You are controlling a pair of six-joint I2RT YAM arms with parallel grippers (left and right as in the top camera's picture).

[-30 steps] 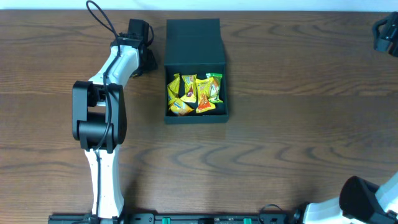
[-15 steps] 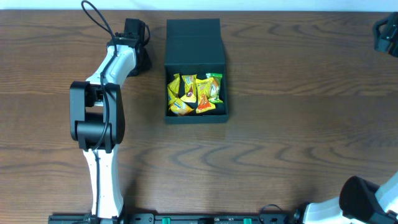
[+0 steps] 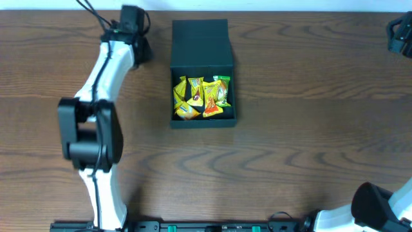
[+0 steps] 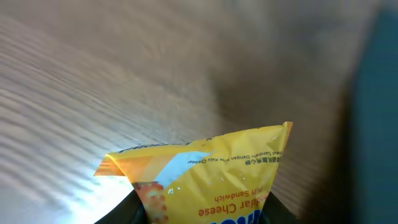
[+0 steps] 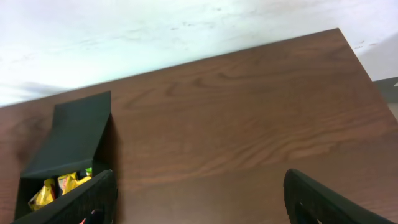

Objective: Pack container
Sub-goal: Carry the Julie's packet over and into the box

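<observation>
At the middle of the brown wooden table [image 3: 309,129] stands the dark teal-black square cardboard container [image 3: 200,42], its flap lid folded back and a heap of yellow and green candy packets [image 3: 201,98] inside. Just left of the lid, the white-and-black left arm [image 3: 106,64] has its jaws narrowed on a yellow crinkly snack packet [image 4: 211,168]. The right arm [image 3: 400,35], at the table's far right corner, holds its jaws wide and empty.
</observation>
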